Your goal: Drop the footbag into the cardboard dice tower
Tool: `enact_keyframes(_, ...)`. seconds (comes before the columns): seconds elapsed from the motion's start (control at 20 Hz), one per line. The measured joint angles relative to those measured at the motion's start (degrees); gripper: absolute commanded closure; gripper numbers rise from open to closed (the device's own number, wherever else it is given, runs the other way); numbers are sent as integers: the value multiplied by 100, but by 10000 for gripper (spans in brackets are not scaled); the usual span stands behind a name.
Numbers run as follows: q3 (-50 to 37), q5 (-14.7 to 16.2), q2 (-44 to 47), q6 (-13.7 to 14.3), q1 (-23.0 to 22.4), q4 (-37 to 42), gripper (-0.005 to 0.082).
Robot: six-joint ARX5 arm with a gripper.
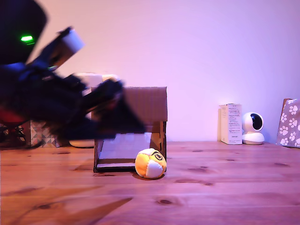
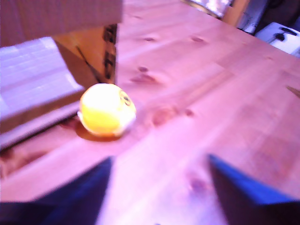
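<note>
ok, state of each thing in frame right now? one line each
footbag: on the table at the foot of the tower's lower opening, not held
cardboard dice tower: upright, nothing visible on its ramp
gripper: open, empty, fingers apart short of the footbag; motion-blurred
table: wood, bare in front of the footbag
white camera: upright by the wall
white box: upright beside the camera

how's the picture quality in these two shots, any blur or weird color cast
Exterior view: the arm and gripper are smeared by motion blur; the footbag and cardboard dice tower are sharp, under a pink-purple cast. Wrist view: soft all over, the footbag overexposed, the fingers dark blurred wedges.
</note>
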Motion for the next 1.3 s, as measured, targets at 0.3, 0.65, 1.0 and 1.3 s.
enact_keyframes(0.3,588,-153,833,2,0,2,-21)
enact_keyframes(0.65,1410,-435,1547,142,4,-39,-21)
enact_keyframes(1.0,1696,-476,2129,291,157,-251,13)
enact_keyframes(1.3,1897,-131,2205,291,273,-627,366)
